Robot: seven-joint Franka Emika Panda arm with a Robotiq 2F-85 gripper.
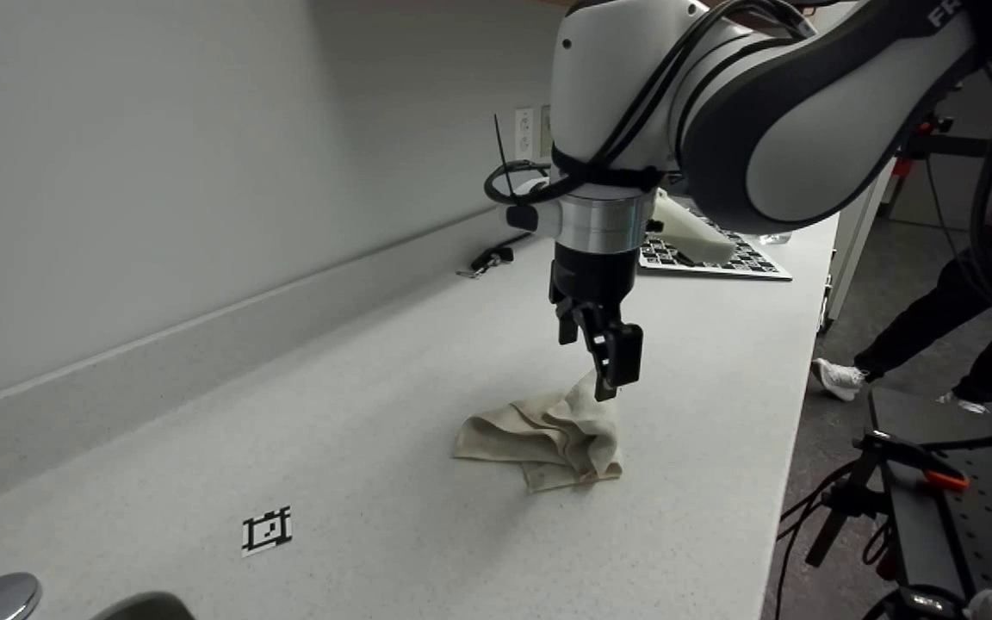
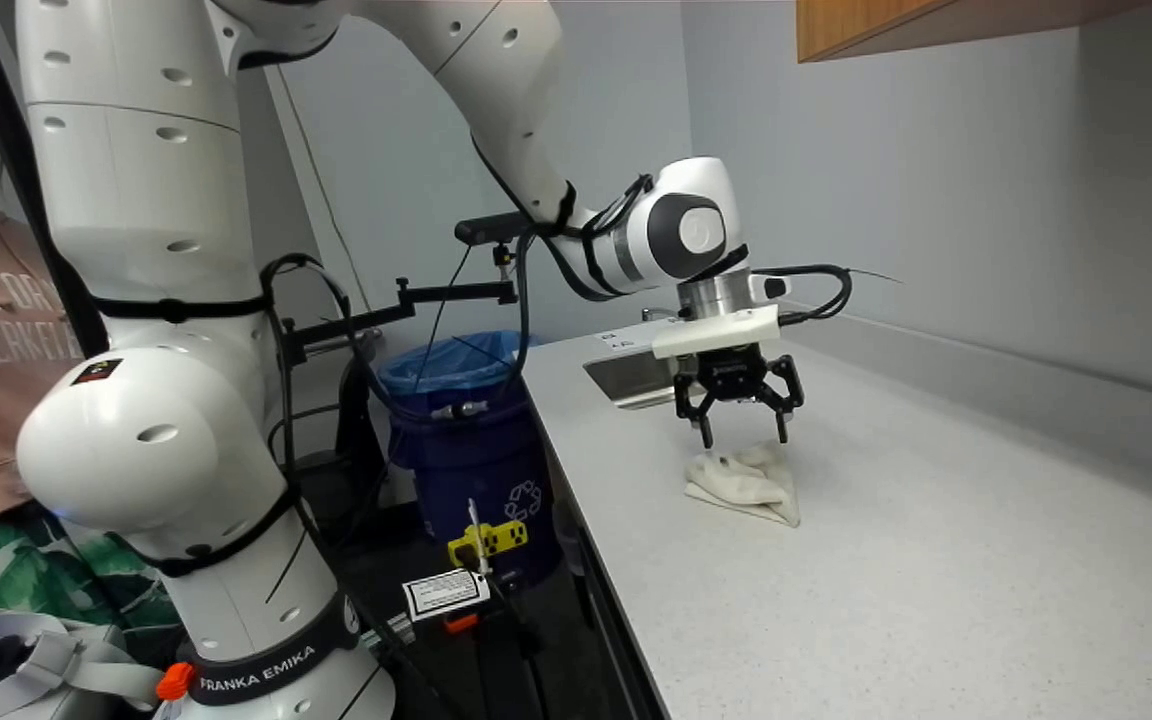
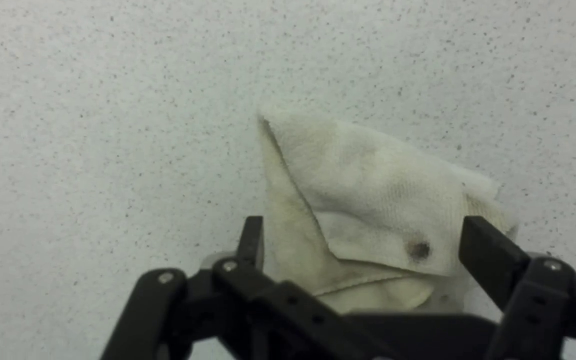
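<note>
Fingers point(image 3: 490, 262) spread wide and gripping nothing, I hang just above a pale, rumpled cloth point(image 1: 543, 435) lying on the surface point(image 1: 358, 413); whether I touch it cannot be told. Closing from this height could nip only the cloth's top fold, which might slip free, while dropping too far could jam me against the surface beneath it. My forearm point(image 2: 511, 100) slants down toward the cloth; my wrist point(image 1: 604, 226) points nearly straight down over it.

Off-wht cloth point(image 3: 383, 180) w/ dk, poss. brown spot point(image 3: 418, 250), blk claw point(image 2: 745, 434), gray-speckled wht counter point(image 3: 118, 150)
</note>
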